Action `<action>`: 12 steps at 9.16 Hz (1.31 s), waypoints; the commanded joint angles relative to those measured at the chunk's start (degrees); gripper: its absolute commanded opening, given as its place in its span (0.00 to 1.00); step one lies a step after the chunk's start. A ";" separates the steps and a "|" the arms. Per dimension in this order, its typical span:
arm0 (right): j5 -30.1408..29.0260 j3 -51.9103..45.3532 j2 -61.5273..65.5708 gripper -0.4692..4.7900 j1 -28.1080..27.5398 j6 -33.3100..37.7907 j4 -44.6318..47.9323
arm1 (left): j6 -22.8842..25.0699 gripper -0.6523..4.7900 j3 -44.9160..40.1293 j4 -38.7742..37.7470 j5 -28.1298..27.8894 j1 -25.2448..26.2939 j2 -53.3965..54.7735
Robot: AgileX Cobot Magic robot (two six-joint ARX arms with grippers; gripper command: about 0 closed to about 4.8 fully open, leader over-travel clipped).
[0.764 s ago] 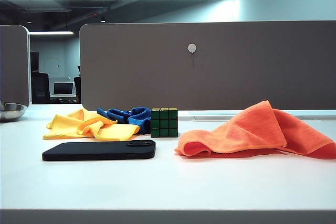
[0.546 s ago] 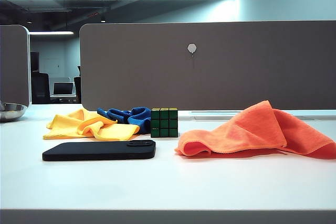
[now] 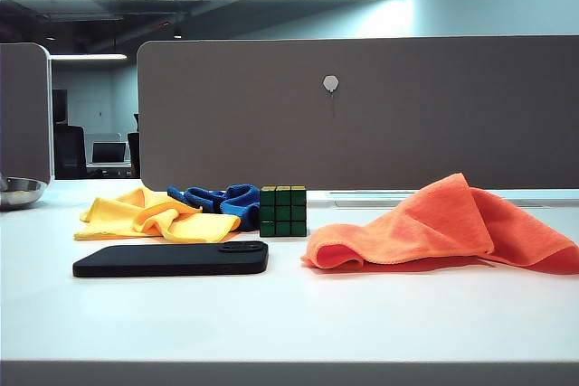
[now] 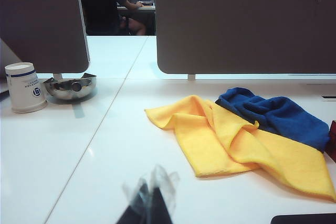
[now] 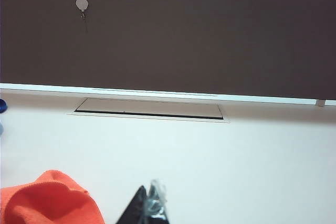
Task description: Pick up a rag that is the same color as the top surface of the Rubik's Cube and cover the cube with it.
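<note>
Surface: white desk (image 3: 289,314), grey partition (image 3: 362,115) behind.
Left gripper (image 4: 149,203): jaws together, empty, near side of rag.
Right gripper (image 5: 149,208): tips look together, empty, beside orange cloth (image 5: 47,200).
Steel bowl (image 4: 70,86): far left; contents unclear.
Rag (image 3: 149,216): crumpled flat, long axis left-right, left of Rubik's Cube (image 3: 282,211).
Blue cloth (image 3: 222,201): between them.

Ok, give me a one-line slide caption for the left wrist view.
Shut left gripper hangs back from the yellow rag, blue cloth lying behind it.

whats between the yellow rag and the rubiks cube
The blue cloth lies bunched between the yellow rag and the Rubik's Cube, as the exterior view shows; the left wrist view shows it overlapping the rag's far edge.
</note>
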 commanded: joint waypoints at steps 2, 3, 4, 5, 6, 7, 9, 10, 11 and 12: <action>0.09 -0.22 -0.07 0.09 0.00 0.00 0.74 | -0.02 0.11 0.13 0.74 0.02 -0.02 0.04; 0.09 -0.22 -0.07 0.09 0.00 0.00 0.70 | -0.02 0.11 0.13 0.74 0.00 -0.02 0.04; 0.09 -0.22 -0.07 0.09 0.00 0.00 0.68 | -0.02 0.11 0.13 0.74 0.00 -0.02 0.04; 0.09 -0.22 -0.07 0.09 0.00 0.00 0.68 | -0.02 0.11 0.13 0.74 0.02 -0.02 0.04; 0.09 -0.22 -0.07 0.09 0.00 0.00 0.61 | -0.02 0.11 0.13 0.74 0.02 -0.02 0.04; 0.07 -0.22 -0.07 0.09 0.00 0.00 -0.15 | -0.02 0.11 0.13 0.76 0.02 -0.02 0.04; 0.04 -0.22 -0.07 0.09 0.00 0.00 -2.21 | -3.41 0.11 0.13 1.01 0.07 -0.02 0.04; 0.04 -0.22 -0.07 0.09 0.00 0.00 -2.05 | -4.57 0.11 0.13 1.14 0.11 -0.02 0.04; 0.00 -0.20 -0.07 0.09 0.00 0.00 -1.60 | -5.20 0.11 0.15 1.99 2.69 0.00 0.04; -0.17 -0.13 -0.07 0.09 0.00 0.00 -1.51 | -4.52 0.11 0.15 2.58 4.81 -0.02 0.04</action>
